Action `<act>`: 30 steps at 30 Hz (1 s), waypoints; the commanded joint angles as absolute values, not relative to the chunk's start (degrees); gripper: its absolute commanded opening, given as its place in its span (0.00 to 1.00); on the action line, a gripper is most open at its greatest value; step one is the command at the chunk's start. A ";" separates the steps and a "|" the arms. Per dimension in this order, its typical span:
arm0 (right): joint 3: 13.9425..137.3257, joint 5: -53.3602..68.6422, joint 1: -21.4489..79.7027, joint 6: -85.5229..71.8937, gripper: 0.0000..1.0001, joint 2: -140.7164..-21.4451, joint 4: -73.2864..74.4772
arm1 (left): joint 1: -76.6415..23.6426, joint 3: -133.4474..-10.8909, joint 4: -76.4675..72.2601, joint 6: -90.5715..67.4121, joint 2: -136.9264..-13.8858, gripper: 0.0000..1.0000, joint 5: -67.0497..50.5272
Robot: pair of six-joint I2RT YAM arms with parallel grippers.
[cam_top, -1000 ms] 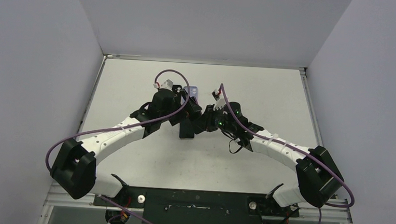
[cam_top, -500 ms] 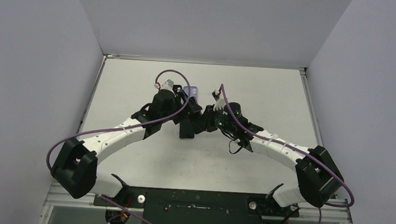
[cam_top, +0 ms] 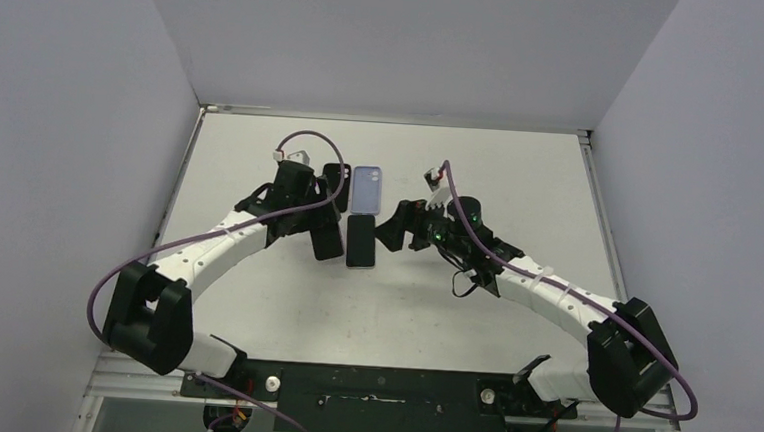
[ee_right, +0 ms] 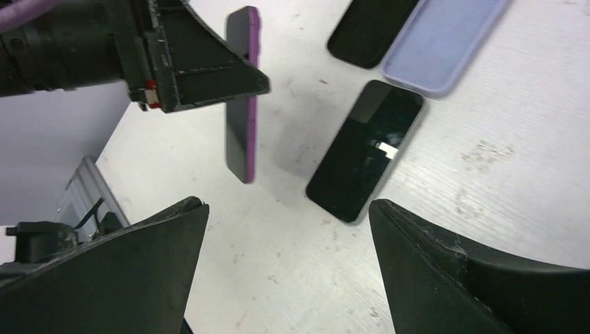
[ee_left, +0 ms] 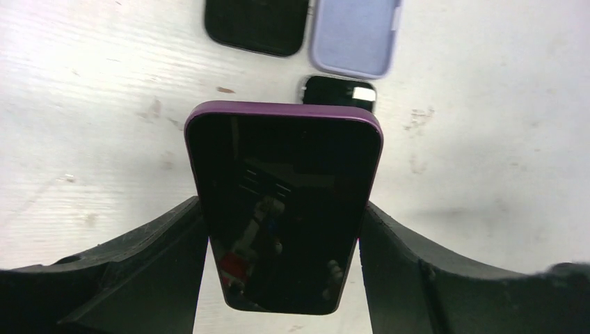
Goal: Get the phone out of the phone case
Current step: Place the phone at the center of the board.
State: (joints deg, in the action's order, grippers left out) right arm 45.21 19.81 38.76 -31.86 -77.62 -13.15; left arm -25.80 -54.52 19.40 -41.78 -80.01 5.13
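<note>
Now that the right gripper [cam_top: 393, 226] has released and backed off centre-right, the left gripper [cam_top: 328, 235] alone grasps the purple phone case [ee_left: 282, 108] left of centre, its phone [ee_left: 282, 209] apparently still to extract.

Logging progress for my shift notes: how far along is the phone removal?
Looks unfinished: a bare black phone lies on the table, but the purple case still has a phone in it. In hand: the left gripper's jaws clamp that case; the right gripper is open, empty. Left: probably setting the case down and getting its phone out.
</note>
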 commanded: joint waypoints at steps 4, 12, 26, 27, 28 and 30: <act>42.54 17.45 32.33 -28.80 0.91 -71.92 -9.01 | -22.75 -62.36 26.34 -27.11 -88.20 0.00 7.11; 43.10 16.01 28.45 -25.61 0.92 -69.07 -4.18 | -22.49 -70.25 27.64 -24.24 -100.85 0.03 4.78; 40.65 14.95 27.30 -25.58 0.93 -66.58 -3.08 | -23.29 -71.54 26.67 -25.23 -106.36 0.31 1.90; 40.61 14.96 27.25 -25.59 0.93 -66.62 -3.05 | -23.34 -71.47 26.64 -25.25 -106.35 0.33 1.68; 40.61 15.02 27.18 -25.56 0.93 -66.69 -3.04 | -23.38 -71.50 26.63 -25.37 -106.42 0.36 1.48; 40.61 15.17 27.24 -25.59 0.93 -66.91 -3.10 | -23.38 -71.62 26.55 -25.84 -106.44 0.43 1.20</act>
State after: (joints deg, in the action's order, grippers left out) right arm 41.08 16.16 27.66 -26.30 -68.45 -1.85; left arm -23.16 -70.76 28.51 -24.95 -106.69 2.72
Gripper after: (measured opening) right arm 0.929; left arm 0.669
